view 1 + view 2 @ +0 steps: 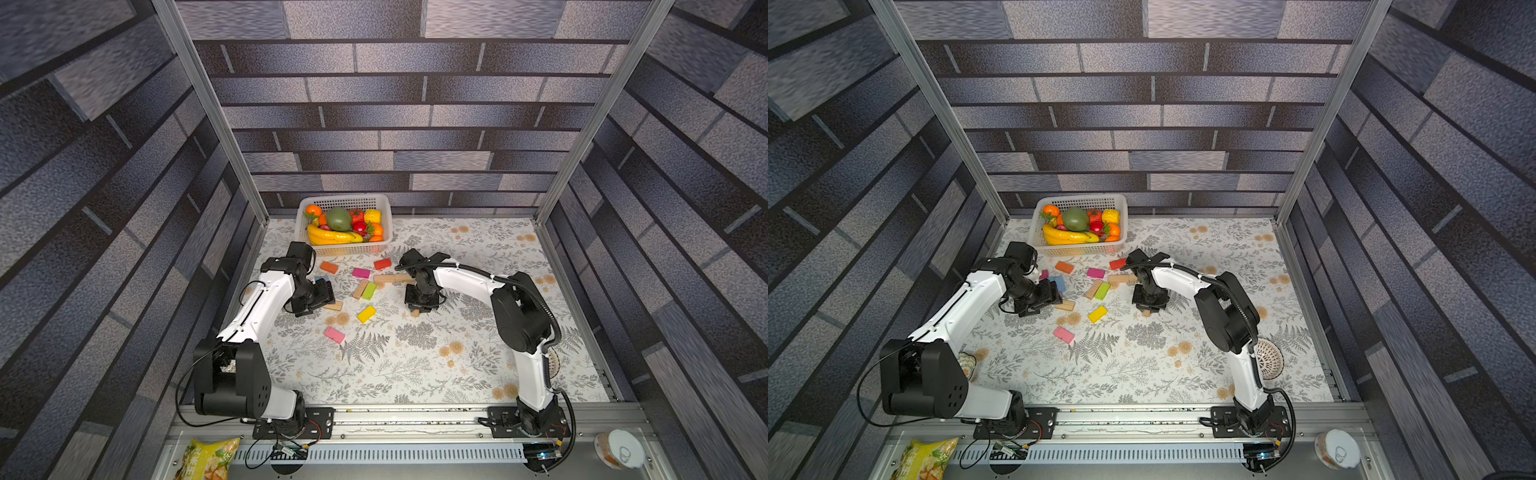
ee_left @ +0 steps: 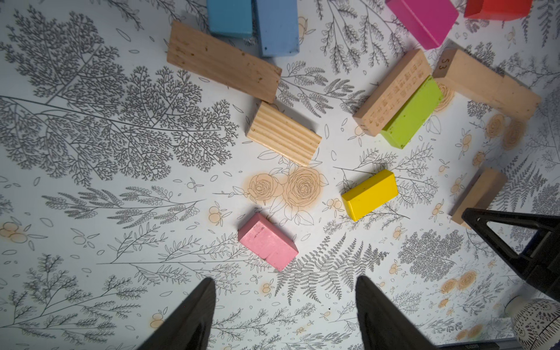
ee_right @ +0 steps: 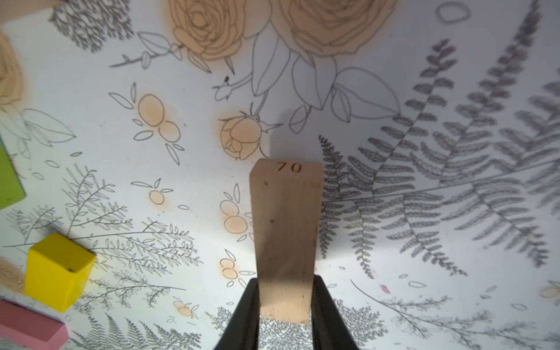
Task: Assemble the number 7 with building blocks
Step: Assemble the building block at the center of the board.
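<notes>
Our right gripper (image 3: pixel 285 280) is clamped on the sides of a smooth plain tan wooden block stamped 70 (image 3: pixel 286 212), which juts past the fingertips over the fern-and-rose printed tablecloth (image 3: pixel 424 91). In a top view, a glossy yellow rectangular block (image 1: pixel 366 313) lies at its 9 o'clock and two tan blocks end to end (image 1: pixel 392 278) at 11. Our left gripper (image 2: pixel 285 280) stands wide and empty, with a chalky pink block (image 2: pixel 266 241) just beyond its tips. Bare cloth spreads toward 3 and 6 o'clock.
</notes>
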Controlling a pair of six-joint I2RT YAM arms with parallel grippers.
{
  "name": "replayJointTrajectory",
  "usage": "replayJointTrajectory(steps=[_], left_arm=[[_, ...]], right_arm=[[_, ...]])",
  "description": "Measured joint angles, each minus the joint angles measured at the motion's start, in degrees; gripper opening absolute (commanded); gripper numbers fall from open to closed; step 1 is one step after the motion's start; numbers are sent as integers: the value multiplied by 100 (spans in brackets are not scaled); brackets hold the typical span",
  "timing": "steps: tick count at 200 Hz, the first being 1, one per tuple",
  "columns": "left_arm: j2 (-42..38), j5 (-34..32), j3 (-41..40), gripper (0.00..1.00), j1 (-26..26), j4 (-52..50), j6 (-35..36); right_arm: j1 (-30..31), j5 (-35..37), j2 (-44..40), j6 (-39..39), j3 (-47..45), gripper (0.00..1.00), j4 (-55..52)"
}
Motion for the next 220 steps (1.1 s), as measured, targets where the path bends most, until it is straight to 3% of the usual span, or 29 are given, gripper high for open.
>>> replayJointTrajectory(steps=[44,78,179,220], left_arm=[[0,0,0,76,0,44,-46],[-7,0,0,76,0,44,-92],[-210,4,-262,77,37,205,-238],[-208,20,-262,78,70,234,-238]], right_arm=[[-2,92,0,-857,48,27,-210],[-79,13,0,-1250,50,42,-205],[-192,-164,-728,-638,-883,41,586],[-153,-76,-745,-511,-876,49,680]])
